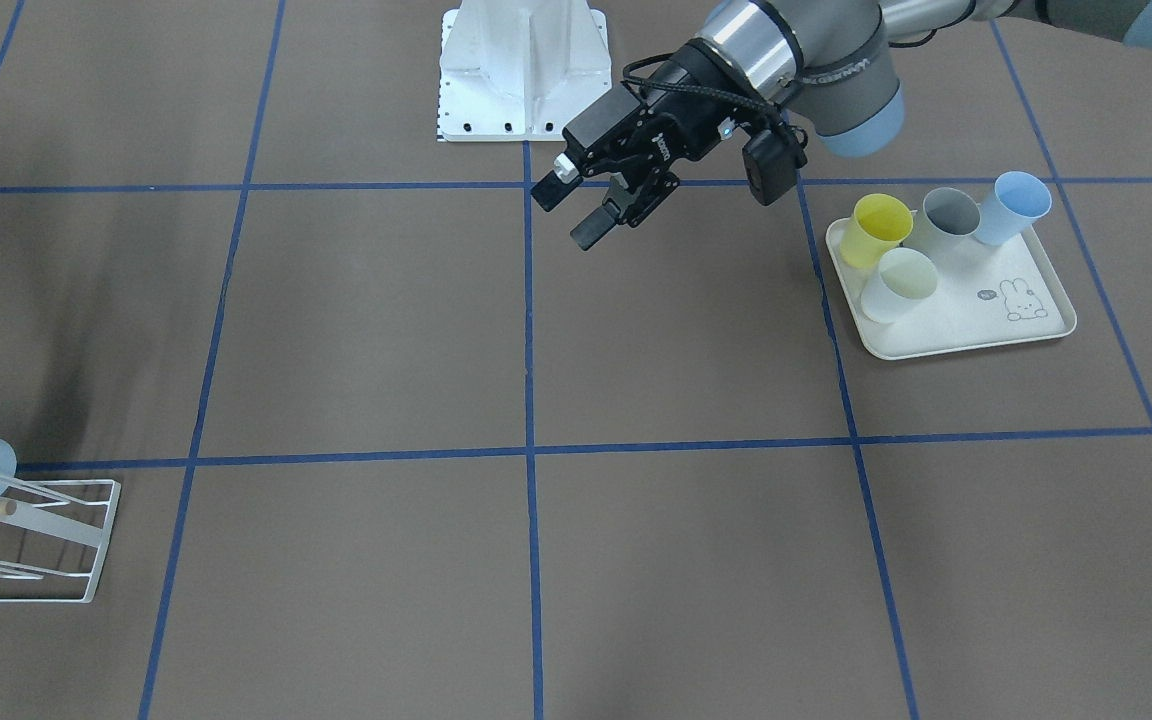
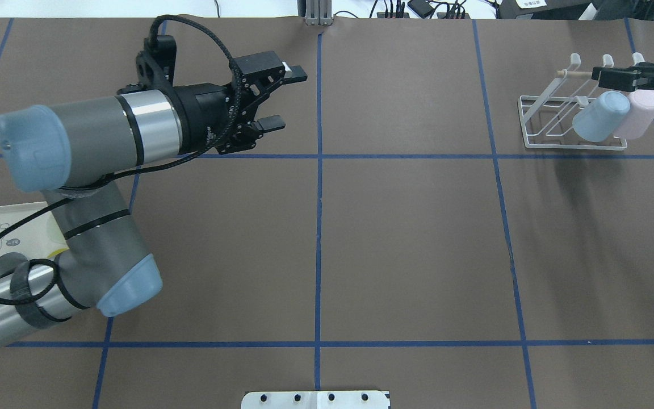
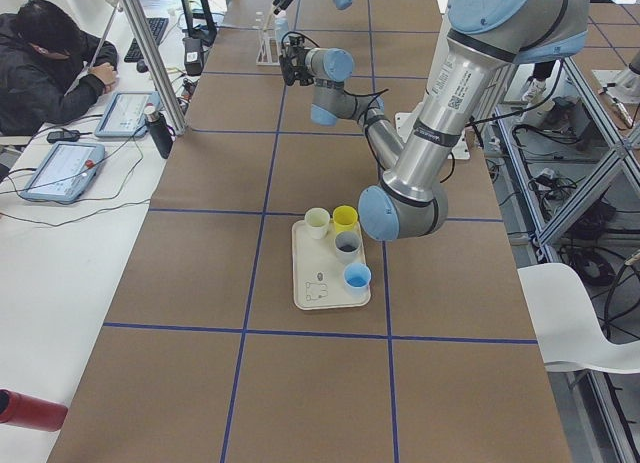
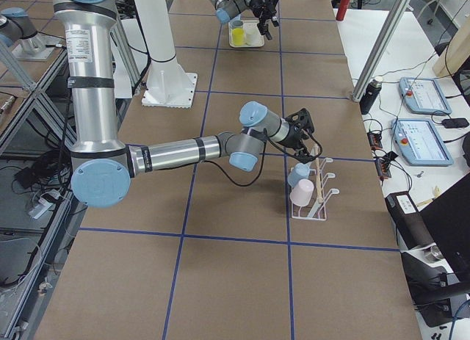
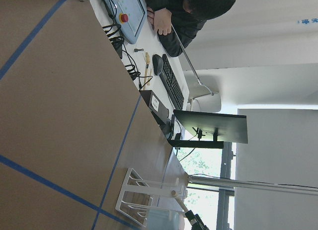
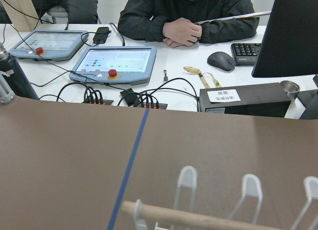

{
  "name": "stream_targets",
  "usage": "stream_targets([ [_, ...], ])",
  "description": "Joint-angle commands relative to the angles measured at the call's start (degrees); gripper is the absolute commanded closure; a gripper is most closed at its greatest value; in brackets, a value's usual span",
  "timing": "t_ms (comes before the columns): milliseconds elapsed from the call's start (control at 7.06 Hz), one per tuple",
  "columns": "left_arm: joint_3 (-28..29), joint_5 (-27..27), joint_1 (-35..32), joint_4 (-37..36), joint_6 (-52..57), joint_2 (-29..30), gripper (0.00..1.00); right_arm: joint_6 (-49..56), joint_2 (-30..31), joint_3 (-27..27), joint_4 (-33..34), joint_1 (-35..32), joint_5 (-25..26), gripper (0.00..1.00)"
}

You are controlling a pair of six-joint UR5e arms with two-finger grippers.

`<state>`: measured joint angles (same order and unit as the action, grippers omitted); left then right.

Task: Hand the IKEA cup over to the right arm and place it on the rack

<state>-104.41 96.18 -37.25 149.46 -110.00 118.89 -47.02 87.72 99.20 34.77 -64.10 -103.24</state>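
Observation:
A light-blue cup [image 2: 599,116] rests tilted on the white wire rack [image 2: 531,122] at the far right, beside a pink cup [image 2: 639,113]. My right gripper [image 2: 596,76] hovers just above the rack's wooden dowel [image 6: 198,217] and the blue cup, apart from the cup; it looks open and holds nothing. The rack also shows in the front view [image 1: 86,540]. My left gripper [image 2: 293,97] is open and empty, held above the table's far middle-left; it shows in the front view [image 1: 561,218] too.
A cream rabbit tray [image 1: 966,330] on my left holds a yellow cup [image 1: 881,225], a grey cup [image 1: 946,215], a blue cup [image 1: 1016,200] and a white cup [image 1: 898,282]. The white base plate [image 1: 521,70] stands at my side. Operators' desks lie beyond the far edge.

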Motion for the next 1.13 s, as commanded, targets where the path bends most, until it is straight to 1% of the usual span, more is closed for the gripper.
stream_targets([
  [0, -7.7, 8.0, -4.5, -12.9, 12.5, -6.2, 0.00, -0.9, -0.6, 11.2, 14.0, -0.7, -4.8, 0.00],
  [142, -10.6, 10.1, -5.3, -19.5, 18.8, -8.7, 0.00, -4.4, -2.7, 12.8, 17.1, -0.6, -7.9, 0.00],
  [283, -11.6, 11.2, -5.4, -21.6, 24.8, -12.5, 0.00, -12.8, -6.2, 12.2, 17.2, -0.5, -11.3, 0.00],
  [425, -11.5, 14.0, -5.4, -21.8, 29.4, -16.1, 0.00, -19.6, -8.6, 12.1, 16.8, 0.4, -12.1, 0.00],
  [567, -11.6, 15.5, -5.6, -23.7, 34.8, -19.0, 0.00, -24.8, -10.5, 12.0, 16.6, 1.9, -12.5, 0.00],
  [708, -12.0, 16.6, -6.4, -27.2, 41.9, -21.3, 0.00, -31.3, -12.8, 11.9, 16.5, 5.1, -12.2, 0.00],
  [850, -12.0, 19.9, -9.0, -30.2, 49.2, -23.2, 0.00, -35.9, -16.1, 11.2, 16.5, 5.9, -12.2, 0.00],
  [991, -12.0, 23.2, -11.3, -33.2, 57.1, -25.5, 0.00, -36.9, -16.7, 11.3, 16.5, 7.0, -12.3, 0.00],
])
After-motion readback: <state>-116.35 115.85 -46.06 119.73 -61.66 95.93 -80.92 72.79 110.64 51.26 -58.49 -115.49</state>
